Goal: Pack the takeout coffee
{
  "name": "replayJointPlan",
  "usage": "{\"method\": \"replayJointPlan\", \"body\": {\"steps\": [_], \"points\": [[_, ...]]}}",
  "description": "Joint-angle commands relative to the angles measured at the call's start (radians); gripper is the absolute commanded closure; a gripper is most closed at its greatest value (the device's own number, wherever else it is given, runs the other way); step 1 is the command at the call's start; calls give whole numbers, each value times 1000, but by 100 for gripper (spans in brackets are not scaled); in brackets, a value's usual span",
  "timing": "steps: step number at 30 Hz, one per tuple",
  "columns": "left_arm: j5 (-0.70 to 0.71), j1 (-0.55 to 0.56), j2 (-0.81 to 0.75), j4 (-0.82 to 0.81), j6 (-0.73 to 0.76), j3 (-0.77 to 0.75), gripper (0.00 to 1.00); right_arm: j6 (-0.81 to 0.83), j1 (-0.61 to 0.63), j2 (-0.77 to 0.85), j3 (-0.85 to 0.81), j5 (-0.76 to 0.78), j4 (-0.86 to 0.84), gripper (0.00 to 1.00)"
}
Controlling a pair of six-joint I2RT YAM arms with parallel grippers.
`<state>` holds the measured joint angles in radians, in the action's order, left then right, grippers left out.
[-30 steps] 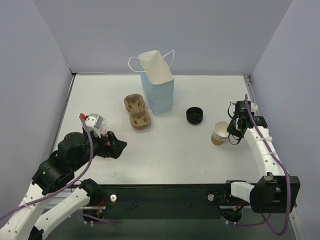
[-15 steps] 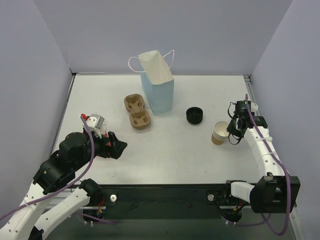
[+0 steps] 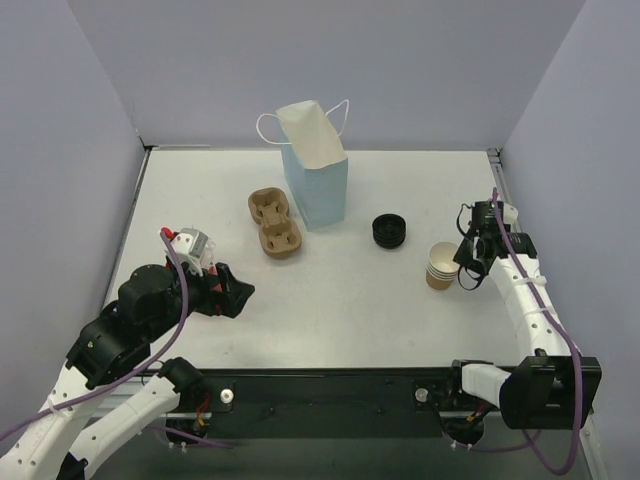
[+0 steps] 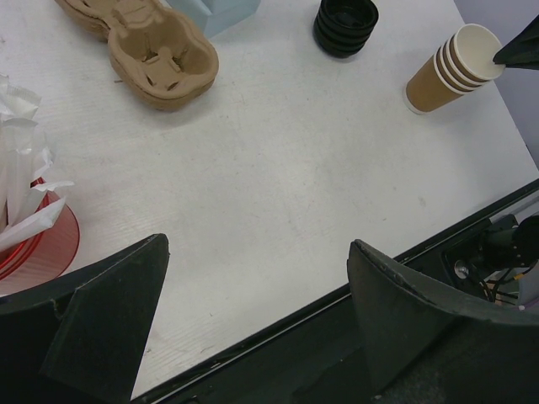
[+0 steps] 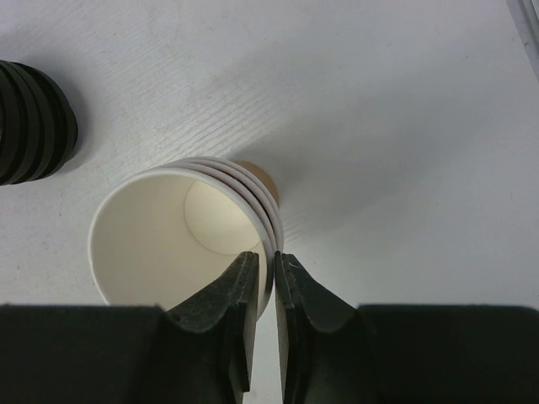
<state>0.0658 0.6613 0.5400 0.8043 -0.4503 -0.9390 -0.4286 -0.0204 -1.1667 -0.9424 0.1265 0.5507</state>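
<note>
Two fingers of your right gripper (image 5: 267, 261) pinch the rim of the nested stack of brown kraft paper cups (image 5: 181, 231), one inside, one outside. The stack stands on the white table (image 3: 360, 290), near the stack of black round plastic lids (image 3: 390, 231). Your left gripper (image 4: 257, 248) hangs wide open, beside a red cup (image 4: 38, 248) holding white paper wrappers (image 4: 21, 168).

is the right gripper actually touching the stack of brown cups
Touching. The right wrist view shows the right gripper pinching the rim of the stack of brown cups, one finger inside and one outside, with no gap at the wall.
</note>
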Motion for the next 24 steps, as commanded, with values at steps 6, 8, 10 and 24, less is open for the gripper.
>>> {"method": "replayJointPlan", "body": {"steps": [6, 8, 10, 24], "points": [[-11, 3, -5, -33, -22, -11, 3, -9, -9, 19, -52, 16, 37, 87], [-11, 3, -3, -34, -22, -9, 3, -4, -9, 18, -50, 16, 35, 91], [-11, 3, -2, -33, -22, -9, 3, -4, -12, 18, -49, 16, 35, 95], [-11, 3, 0, -30, -22, -11, 3, -2, -19, 50, -42, -40, 6, 100]]}}
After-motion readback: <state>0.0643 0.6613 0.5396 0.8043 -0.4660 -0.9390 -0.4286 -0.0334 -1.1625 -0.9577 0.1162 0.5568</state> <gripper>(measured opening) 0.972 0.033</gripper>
